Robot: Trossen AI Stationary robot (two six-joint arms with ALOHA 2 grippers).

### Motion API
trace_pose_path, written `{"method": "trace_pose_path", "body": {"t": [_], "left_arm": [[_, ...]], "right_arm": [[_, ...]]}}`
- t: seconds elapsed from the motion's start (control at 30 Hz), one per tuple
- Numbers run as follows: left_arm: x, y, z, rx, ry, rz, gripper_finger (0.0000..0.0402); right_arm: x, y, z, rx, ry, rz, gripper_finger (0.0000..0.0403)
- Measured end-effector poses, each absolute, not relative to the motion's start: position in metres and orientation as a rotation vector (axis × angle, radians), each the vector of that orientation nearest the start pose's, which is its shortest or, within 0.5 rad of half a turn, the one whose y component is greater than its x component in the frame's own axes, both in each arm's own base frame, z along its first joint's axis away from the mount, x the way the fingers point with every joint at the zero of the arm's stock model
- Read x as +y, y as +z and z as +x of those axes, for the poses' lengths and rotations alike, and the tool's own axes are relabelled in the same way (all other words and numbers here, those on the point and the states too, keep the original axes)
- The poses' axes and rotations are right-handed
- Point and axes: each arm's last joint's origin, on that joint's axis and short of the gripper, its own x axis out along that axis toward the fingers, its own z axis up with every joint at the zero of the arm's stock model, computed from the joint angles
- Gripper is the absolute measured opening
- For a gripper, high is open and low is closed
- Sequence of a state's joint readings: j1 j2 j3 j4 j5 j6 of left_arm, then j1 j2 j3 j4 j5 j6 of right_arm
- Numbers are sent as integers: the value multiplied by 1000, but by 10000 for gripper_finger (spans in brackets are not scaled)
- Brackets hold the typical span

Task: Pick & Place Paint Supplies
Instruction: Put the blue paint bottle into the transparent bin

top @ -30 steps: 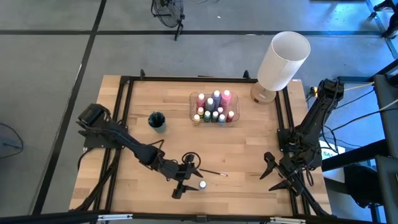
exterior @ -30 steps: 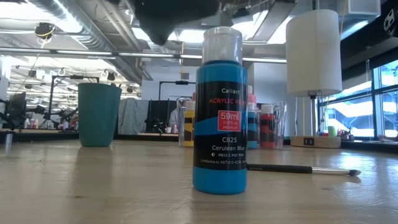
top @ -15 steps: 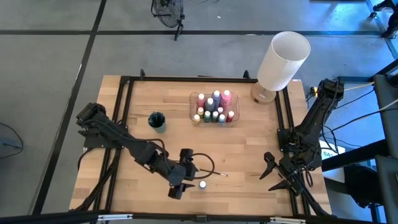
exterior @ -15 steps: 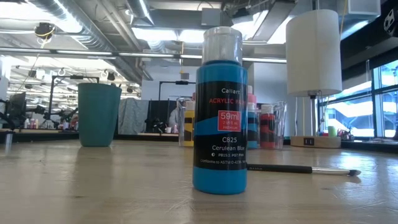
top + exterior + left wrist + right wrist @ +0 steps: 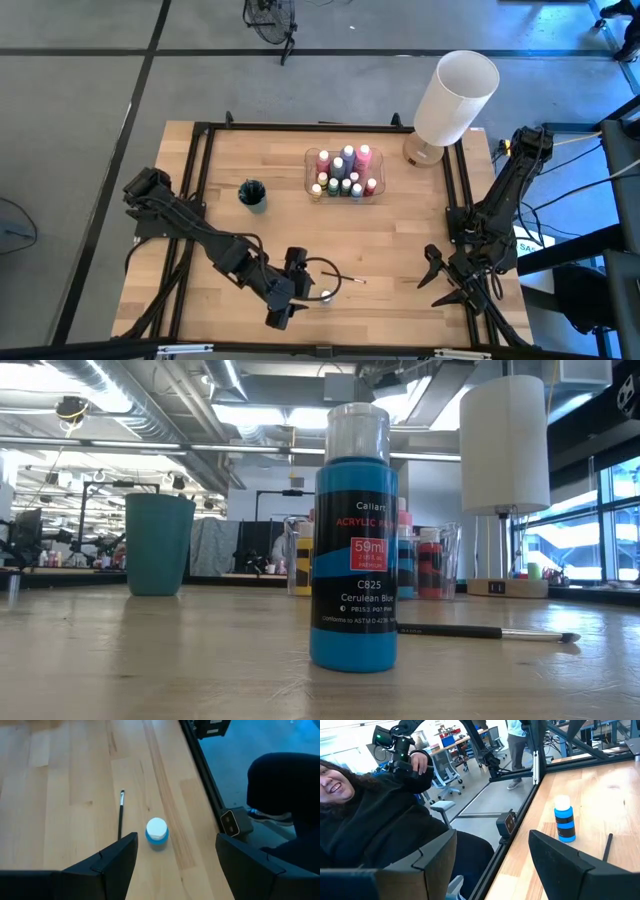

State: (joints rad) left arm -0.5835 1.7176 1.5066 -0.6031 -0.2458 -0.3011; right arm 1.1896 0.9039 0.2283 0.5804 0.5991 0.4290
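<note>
Most small paint bottles are sitting in the clear tray (image 5: 345, 173); 1 white-capped blue paint bottle (image 5: 326, 296) and 1 thin dark paintbrush (image 5: 341, 278) are awaiting pickup; left gripper (image 5: 285, 300) is hovering open beside them; right gripper (image 5: 437, 279) is idling open, empty.

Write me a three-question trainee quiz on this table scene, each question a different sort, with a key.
1. True or false: the blue paint bottle stands upright on the table, apart from the clear tray of bottles.
2. Multiple choice: what lies beside the blue paint bottle? A) a sponge B) a paintbrush C) a lid
3. Fill in: the left gripper is ____ and holds nothing, near the blue bottle; the right gripper waits by the table's right edge.

Key: 1 true; 2 B; 3 open
</note>
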Motion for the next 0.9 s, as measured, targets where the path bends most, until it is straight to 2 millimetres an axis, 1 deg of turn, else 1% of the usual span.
{"method": "trace_pose_path", "body": {"t": [0.13,0.23,0.5,0.67,0.8,0.9], "left_arm": [[-202,300,319,793,-212,56,265],[-199,300,321,790,-222,85,265],[-170,299,337,819,-245,77,265],[-156,296,340,876,-260,66,265],[-154,297,340,899,-302,43,265],[-158,305,338,895,-308,48,265]], "right_arm": [[158,196,81,181,563,347,252],[158,197,81,177,551,349,252],[158,197,81,176,550,349,252],[157,197,81,167,532,335,252],[155,197,82,134,467,272,252],[152,198,83,95,373,212,252]]}}
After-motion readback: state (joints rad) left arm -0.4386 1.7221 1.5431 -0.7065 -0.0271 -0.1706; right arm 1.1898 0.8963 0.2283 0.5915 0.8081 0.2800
